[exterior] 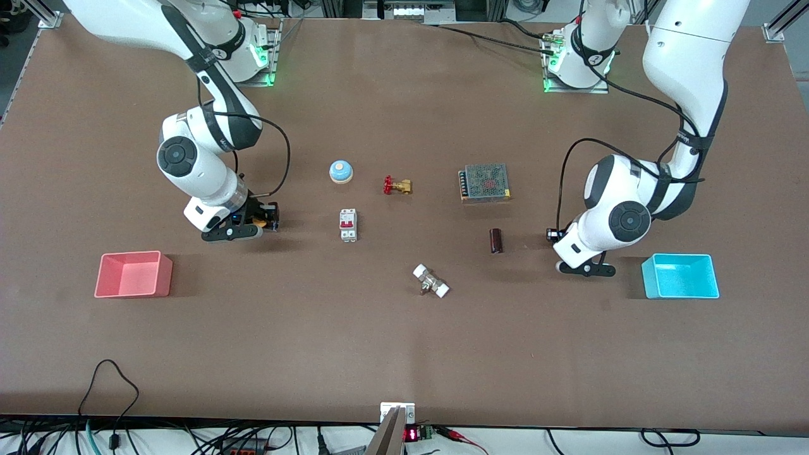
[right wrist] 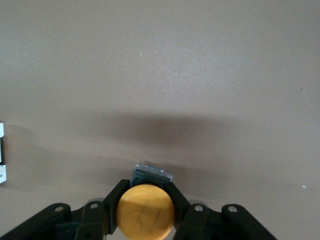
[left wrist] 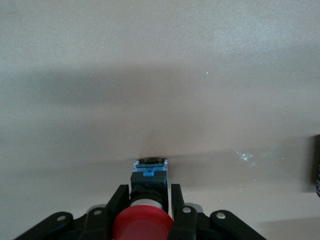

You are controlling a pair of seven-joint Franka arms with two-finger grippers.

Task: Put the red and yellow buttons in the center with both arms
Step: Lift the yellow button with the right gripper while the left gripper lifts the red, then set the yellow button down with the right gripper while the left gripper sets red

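My left gripper (exterior: 554,236) is low over the table between the brown cylinder and the cyan tray. In the left wrist view it (left wrist: 147,200) is shut on the red button (left wrist: 142,225), gripping its black body. My right gripper (exterior: 268,216) is low over the table toward the right arm's end, level with the breaker. In the right wrist view it (right wrist: 146,190) is shut on the yellow button (right wrist: 145,211); a bit of yellow (exterior: 259,222) shows in the front view. The table's middle (exterior: 404,240) is bare brown surface.
Around the middle lie a blue-domed bell (exterior: 340,171), a brass valve (exterior: 397,186), a white breaker (exterior: 348,225), a mesh-covered power supply (exterior: 485,182), a brown cylinder (exterior: 496,241) and a white-capped fitting (exterior: 431,281). A pink tray (exterior: 133,274) and a cyan tray (exterior: 680,276) stand at the ends.
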